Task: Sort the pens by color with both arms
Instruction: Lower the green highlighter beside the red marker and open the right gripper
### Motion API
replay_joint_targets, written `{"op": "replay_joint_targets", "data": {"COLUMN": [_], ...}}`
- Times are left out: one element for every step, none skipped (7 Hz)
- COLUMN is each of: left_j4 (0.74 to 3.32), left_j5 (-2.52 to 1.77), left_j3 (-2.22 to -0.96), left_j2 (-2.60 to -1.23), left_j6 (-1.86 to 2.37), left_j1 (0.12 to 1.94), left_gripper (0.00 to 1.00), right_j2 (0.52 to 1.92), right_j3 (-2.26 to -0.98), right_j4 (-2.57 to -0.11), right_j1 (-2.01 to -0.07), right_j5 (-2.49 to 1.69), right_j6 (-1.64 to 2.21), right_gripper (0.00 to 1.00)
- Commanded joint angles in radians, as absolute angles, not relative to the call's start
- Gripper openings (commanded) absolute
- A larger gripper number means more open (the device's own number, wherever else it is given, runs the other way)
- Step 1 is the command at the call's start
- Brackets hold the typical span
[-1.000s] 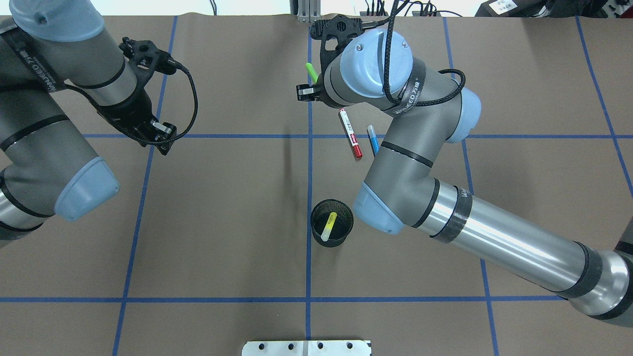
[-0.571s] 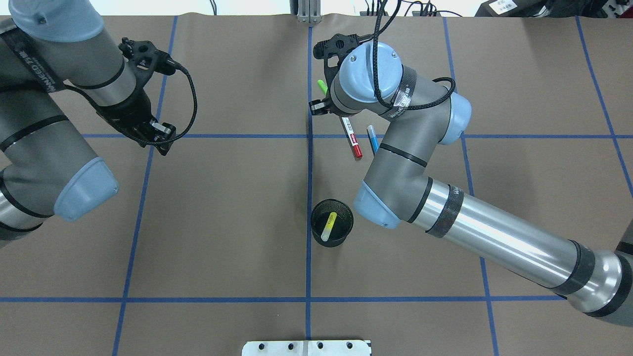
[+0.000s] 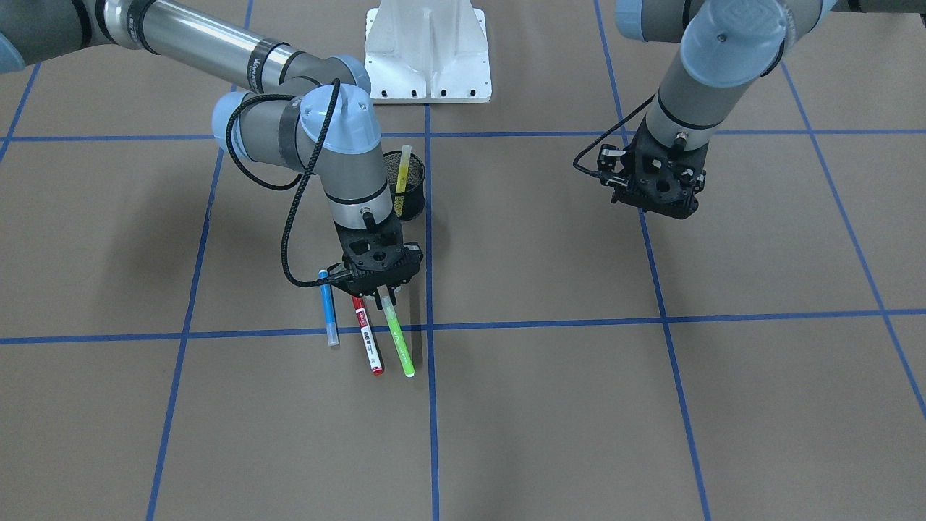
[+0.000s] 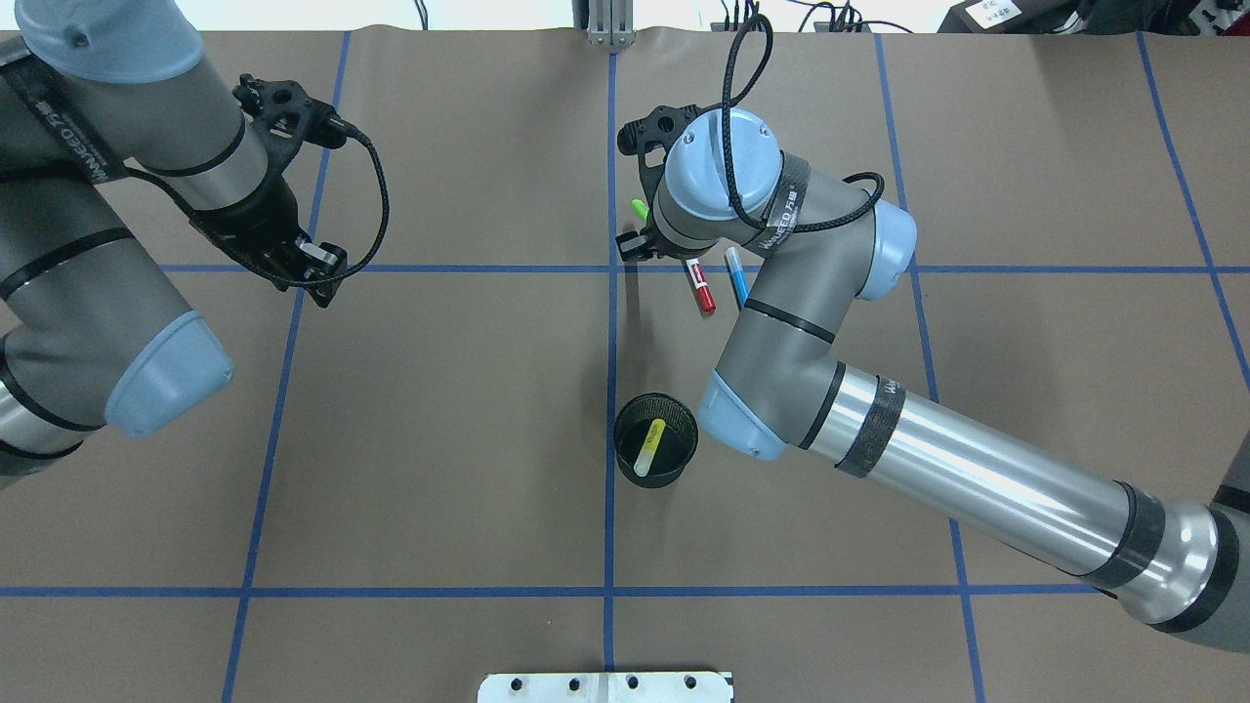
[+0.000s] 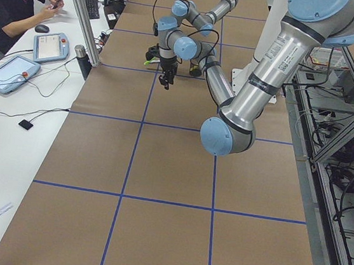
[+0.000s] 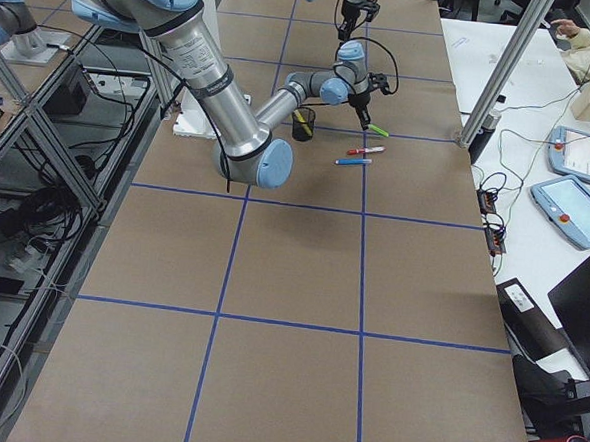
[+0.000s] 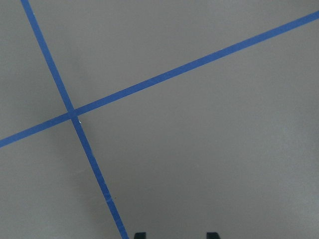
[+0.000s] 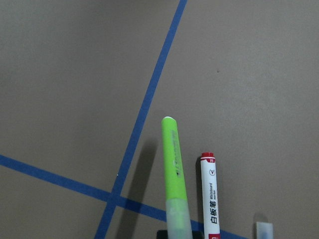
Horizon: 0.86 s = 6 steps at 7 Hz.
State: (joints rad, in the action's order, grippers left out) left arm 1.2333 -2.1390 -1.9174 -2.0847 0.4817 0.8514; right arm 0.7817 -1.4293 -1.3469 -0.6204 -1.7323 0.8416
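— Four slim marker pens, I count. Where are they?

— Three are grouped between the middle of the brown-covered table (image 3: 651,405) and its edge far from the robot. The fourth, the yellow pen (image 3: 402,170), stands tilted in the black mesh cup (image 3: 414,199) near the table's middle.

— And the right arm's black two-finger tool (image 3: 380,293)?

— It is pinching the light green pen (image 3: 398,340) by one end. That pen is off the table and slants out toward the far edge. Its shadow falls on the table beside it.

— The other two?

— The white-bodied pen with red cap and ends (image 3: 368,339) lies flat just beside the green one. The blue pen (image 3: 328,311) lies on its other side, near but apart. Both run roughly parallel to the green pen.

— And the left tool (image 3: 657,210)?

— It hangs above the table toward the end on the robot's left, well apart from the pens, by a crossing of blue tape lines (image 7: 75,117). Its fingertips (image 7: 139,235) are spread, with nothing between them.
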Motion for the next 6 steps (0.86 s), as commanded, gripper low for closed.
{"op": "replay_joint_targets", "data": {"left_j4": [1.233, 1.232, 1.229, 1.239, 1.246, 1.246], "left_j5": [-2.140, -2.140, -2.164, -2.202, -2.209, -2.220], "left_j3": [-1.921, -1.925, -1.925, -1.936, -1.939, -1.942], "left_j2": [-2.085, -2.086, -2.094, -2.105, -2.141, -2.161], "left_j6": [0.482, 0.482, 0.489, 0.576, 0.644, 0.697], "left_j1": [0.851, 0.851, 0.851, 0.845, 0.842, 0.825], "left_gripper": [0.51, 0.51, 0.52, 0.54, 0.54, 0.55], "right_j2": [0.778, 0.769, 0.765, 0.773, 0.794, 0.822], "right_j3": [-1.425, -1.425, -1.427, -1.436, -1.497, -1.607], "right_j4": [-1.351, -1.383, -1.411, -1.440, -1.527, -1.668], "right_j1": [-0.655, -0.682, -0.713, -0.768, -0.790, -0.796], "right_j5": [-1.831, -1.885, -1.925, -2.047, -2.090, -2.108], "right_j6": [0.824, 0.796, 0.758, 0.711, 0.710, 0.716], "right_gripper": [0.71, 0.99, 0.99, 0.99, 0.99, 0.99]}}
